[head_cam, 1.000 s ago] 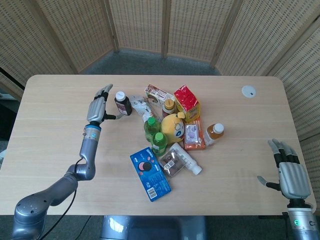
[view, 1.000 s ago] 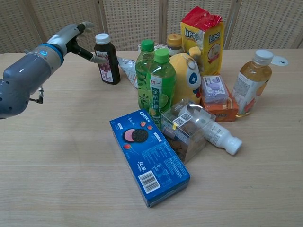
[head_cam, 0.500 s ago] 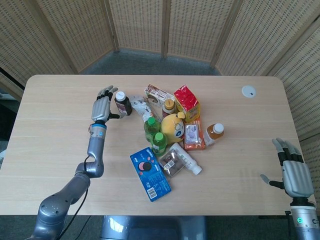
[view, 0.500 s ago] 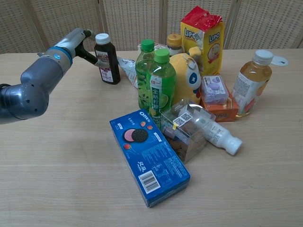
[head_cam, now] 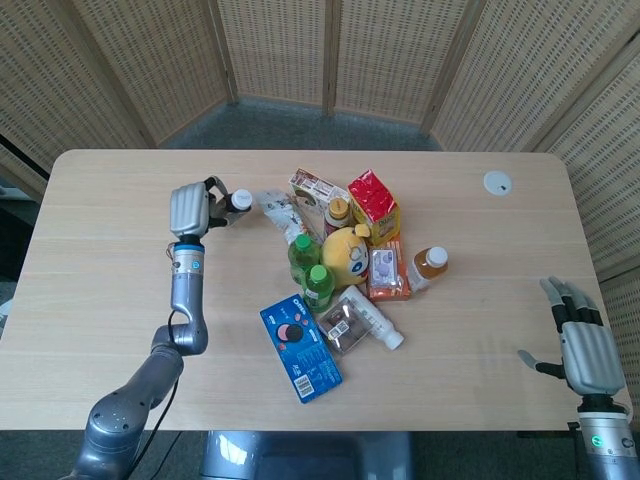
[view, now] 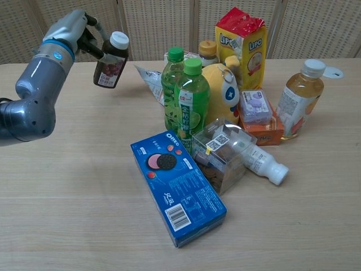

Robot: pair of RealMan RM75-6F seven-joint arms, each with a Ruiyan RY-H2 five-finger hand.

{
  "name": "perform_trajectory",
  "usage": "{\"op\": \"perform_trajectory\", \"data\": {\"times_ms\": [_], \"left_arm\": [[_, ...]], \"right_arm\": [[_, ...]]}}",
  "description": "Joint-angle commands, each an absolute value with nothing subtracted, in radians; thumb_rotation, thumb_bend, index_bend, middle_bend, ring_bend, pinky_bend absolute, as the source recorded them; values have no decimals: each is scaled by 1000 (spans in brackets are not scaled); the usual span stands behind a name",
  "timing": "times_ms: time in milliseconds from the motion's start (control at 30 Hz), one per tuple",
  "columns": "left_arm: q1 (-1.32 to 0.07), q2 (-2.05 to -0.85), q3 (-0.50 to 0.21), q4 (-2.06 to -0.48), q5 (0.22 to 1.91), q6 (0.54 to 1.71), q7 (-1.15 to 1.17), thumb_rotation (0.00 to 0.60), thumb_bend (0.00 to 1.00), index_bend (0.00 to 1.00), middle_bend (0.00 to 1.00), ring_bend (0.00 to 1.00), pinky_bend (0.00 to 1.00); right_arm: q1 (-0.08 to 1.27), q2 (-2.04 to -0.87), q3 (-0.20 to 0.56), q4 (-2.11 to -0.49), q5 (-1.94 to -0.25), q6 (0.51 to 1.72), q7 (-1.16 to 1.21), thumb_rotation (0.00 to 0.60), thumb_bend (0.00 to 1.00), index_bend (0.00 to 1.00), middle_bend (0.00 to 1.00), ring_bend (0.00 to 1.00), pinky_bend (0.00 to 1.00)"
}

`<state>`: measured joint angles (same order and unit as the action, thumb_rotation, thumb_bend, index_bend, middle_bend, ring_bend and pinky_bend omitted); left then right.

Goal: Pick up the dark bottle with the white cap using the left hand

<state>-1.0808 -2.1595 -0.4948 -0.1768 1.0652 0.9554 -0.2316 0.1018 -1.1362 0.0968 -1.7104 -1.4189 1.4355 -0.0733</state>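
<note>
The dark bottle with the white cap (view: 111, 60) hangs tilted above the table, cap leaning right, held by my left hand (view: 78, 35) at the upper left of the chest view. From the head view my left hand (head_cam: 190, 208) covers most of the dark bottle (head_cam: 236, 201), and only its cap and neck show. My right hand (head_cam: 583, 343) stays at the table's right front corner with fingers spread and nothing in them.
A pile of goods sits mid-table: two green bottles (view: 184, 94), a yellow plush (view: 220, 92), a red-topped LIPO bag (view: 242, 40), an orange-drink bottle (view: 299, 99), a blue Oreo box (view: 177, 186) and a clear snack box (view: 217, 152). A white disc (head_cam: 497, 182) lies far right.
My left hand closed on the dark bottle, lifted it off the table and drew it left, away from the pile; the bottle now tilts. The right hand barely moved.
</note>
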Motion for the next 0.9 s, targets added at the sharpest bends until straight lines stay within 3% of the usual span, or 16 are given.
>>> {"op": "perform_trajectory", "data": {"times_ms": [33, 233, 433, 900], "left_arm": [[-1075, -2132, -491, -198, 1074, 993, -233, 600, 62, 913, 1000, 828, 844], [-1048, -2054, -465, -267, 1110, 1081, -220, 600, 66, 913, 1000, 828, 844], [-982, -1918, -423, -432, 1163, 1172, -167, 600, 65, 913, 1000, 828, 845], [-687, -1353, -373, -1245, 1148, 1286, 152, 600, 67, 914, 1000, 828, 845]], "right_arm": [[102, -1136, 96, -1711, -1421, 1435, -74, 600, 0, 0, 0, 0, 0], [102, -1138, 94, -1712, -1425, 1438, -79, 600, 0, 0, 0, 0, 0], [103, -1141, 87, -1718, -1438, 1439, -88, 600, 0, 0, 0, 0, 0], [106, -1153, 73, -1729, -1455, 1434, -115, 600, 0, 0, 0, 0, 0]]}}
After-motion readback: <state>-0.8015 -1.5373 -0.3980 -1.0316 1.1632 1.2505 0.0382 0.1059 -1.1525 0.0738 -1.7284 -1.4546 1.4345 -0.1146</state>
